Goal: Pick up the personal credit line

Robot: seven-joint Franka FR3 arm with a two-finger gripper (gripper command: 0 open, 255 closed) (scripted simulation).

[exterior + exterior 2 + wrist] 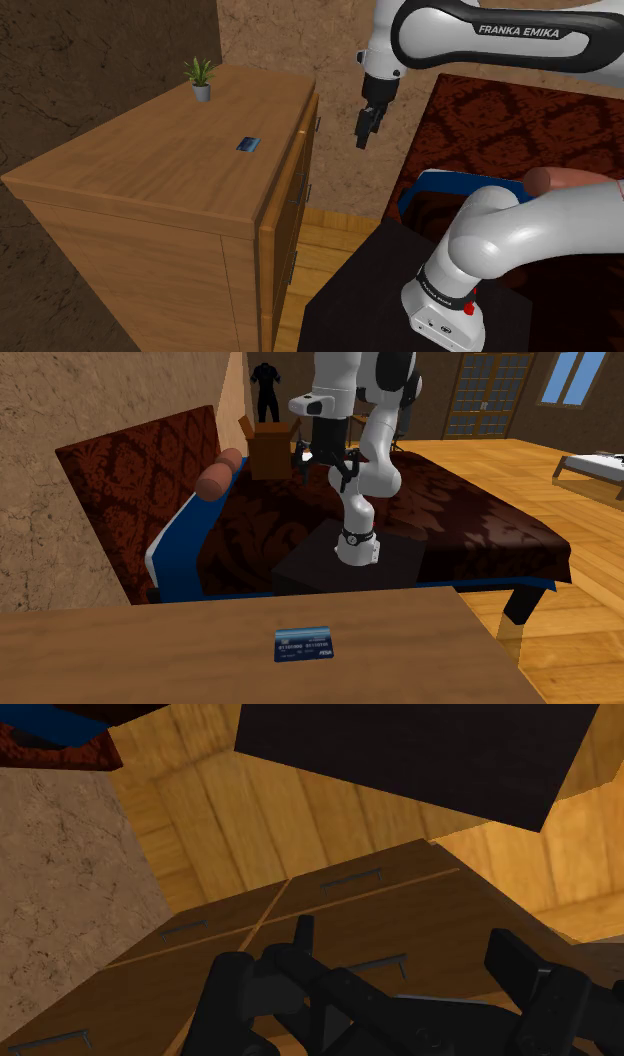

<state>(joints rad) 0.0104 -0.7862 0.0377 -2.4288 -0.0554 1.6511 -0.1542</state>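
The credit card (248, 144) is small and blue and lies flat on top of the wooden dresser (150, 170), near the edge above the drawers. In the second exterior view the card (303, 645) lies at the near edge of the dresser top (130, 652). My black gripper (363, 135) hangs in the air off the dresser's drawer side, above the card's height and well apart from it. Its fingers stand apart with nothing between them, as the gripper (325, 464) and the wrist view's gripper (362, 959) show. The wrist view looks down on the drawer fronts (330, 909).
A small potted plant (200, 78) stands at the dresser's far corner. My black stand (370, 300) sits between the dresser and a bed (450, 512) with a dark red patterned cover and a roll pillow (218, 477). A rough stone wall (300, 40) rises behind.
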